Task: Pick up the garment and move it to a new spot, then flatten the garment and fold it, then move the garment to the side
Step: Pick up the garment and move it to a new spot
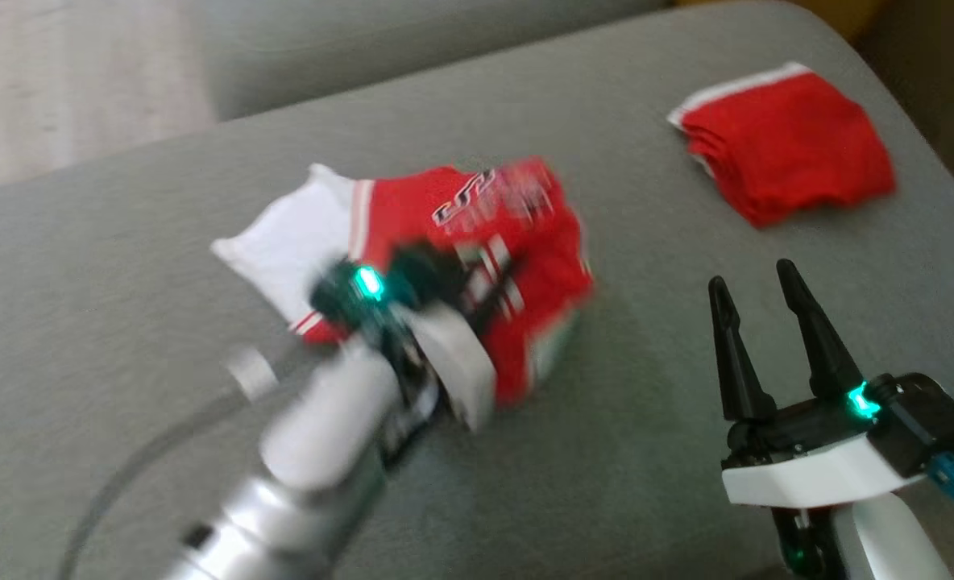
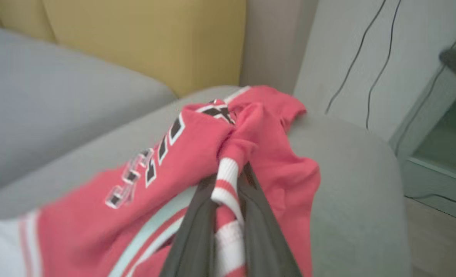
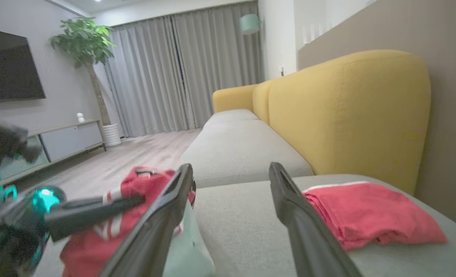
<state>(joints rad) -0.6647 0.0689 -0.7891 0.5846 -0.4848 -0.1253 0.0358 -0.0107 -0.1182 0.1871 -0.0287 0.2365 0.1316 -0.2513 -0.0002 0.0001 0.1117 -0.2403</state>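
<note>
The garment (image 1: 477, 209), red with a white panel, striped trim and black lettering, lies bunched in the middle of the grey sofa cushion (image 1: 646, 403). My left gripper (image 1: 489, 278) reaches in from the lower left, blurred. In the left wrist view the left gripper (image 2: 228, 177) is shut on a fold of the garment's (image 2: 197, 142) red-and-white striped trim. My right gripper (image 1: 751, 278) stands open to the right, apart from the cloth. Seen from the right wrist, the right gripper (image 3: 231, 169) holds nothing, with the garment (image 3: 85, 246) at its lower left.
A second red garment (image 1: 787, 141), folded, lies at the cushion's far right corner (image 3: 370, 215). A yellow backrest (image 3: 347, 107) rises behind it. Wooden floor (image 1: 58, 80) lies beyond the cushion's far left edge. Another grey seat (image 3: 235, 146) adjoins.
</note>
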